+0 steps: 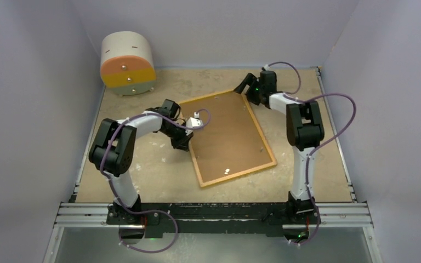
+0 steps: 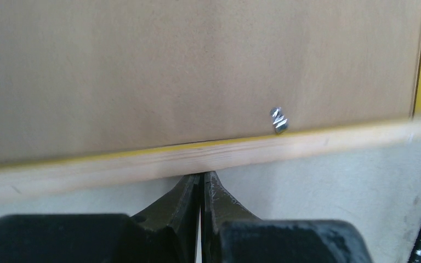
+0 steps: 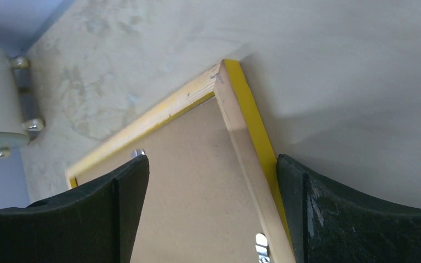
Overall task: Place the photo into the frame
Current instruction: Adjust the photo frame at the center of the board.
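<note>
Left gripper [image 2: 201, 179], closed empty, is set at the frame [image 2: 142, 164] rim; right gripper [image 3: 208, 164] is held open. Backing board [image 1: 227, 137] is fitted; photo is unseen.

The frame [image 2: 197, 159] looks blurred in the left wrist view, running past its left and top edges. The right fingers [image 3: 362, 219] cover its sides along the right wrist view's bottom.

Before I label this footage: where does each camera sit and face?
Top external: above, behind the robot, looking down on the table; left arm and right arm show.
Left wrist: low, facing the frame's wooden rim; shut left end effector below.
Right wrist: over the frame's corner, looking down; open right end effector flanks it.
Shared: all show the frame.
</note>
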Tool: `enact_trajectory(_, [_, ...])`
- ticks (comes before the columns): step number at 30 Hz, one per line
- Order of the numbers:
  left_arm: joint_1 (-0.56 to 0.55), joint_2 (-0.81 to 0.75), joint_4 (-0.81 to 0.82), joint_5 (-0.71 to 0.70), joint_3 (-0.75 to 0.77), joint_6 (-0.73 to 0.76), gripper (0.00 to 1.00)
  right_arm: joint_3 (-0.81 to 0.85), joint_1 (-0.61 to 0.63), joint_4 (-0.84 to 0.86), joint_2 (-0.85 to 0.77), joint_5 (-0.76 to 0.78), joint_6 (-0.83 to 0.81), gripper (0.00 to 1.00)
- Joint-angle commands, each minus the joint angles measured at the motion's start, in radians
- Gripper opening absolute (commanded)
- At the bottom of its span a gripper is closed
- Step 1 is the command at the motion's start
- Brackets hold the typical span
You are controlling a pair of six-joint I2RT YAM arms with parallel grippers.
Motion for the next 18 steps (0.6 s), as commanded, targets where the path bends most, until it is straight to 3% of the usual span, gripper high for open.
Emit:
enact_trajectory(1, [-0.134, 0.070, -0.010, -0.004, -0.004, 0.011, 0.08, 0.225, 0.168, -0.015, 0.144, -0.167, 0.029, 0.86])
enact_trajectory(5, [-0.245, 0.112, -0.079, -0.076, 0.059, 0.005, 0.13, 0.469, 0.283, -0.095, 0.309, -0.280, 0.016, 0.86])
enact_trajectory(9, [-0.256, 0.099, -0.113, -0.075, 0.092, -0.007, 0.15, 0.574, 0.302, -0.185, 0.341, -0.345, -0.027, 0.88])
enact_trajectory(11, [-0.254, 0.074, -0.128, -0.093, 0.095, -0.012, 0.16, 0.543, 0.275, -0.228, 0.293, -0.291, -0.064, 0.90])
enact_trajectory(14, [-0.224, 0.035, -0.199, -0.072, 0.130, -0.008, 0.19, 0.366, 0.192, -0.142, 0.135, -0.228, -0.034, 0.99])
enact_trajectory(18, [-0.099, -0.009, -0.349, 0.017, 0.230, 0.047, 0.35, 0.157, 0.080, -0.099, -0.088, -0.148, -0.029, 0.99])
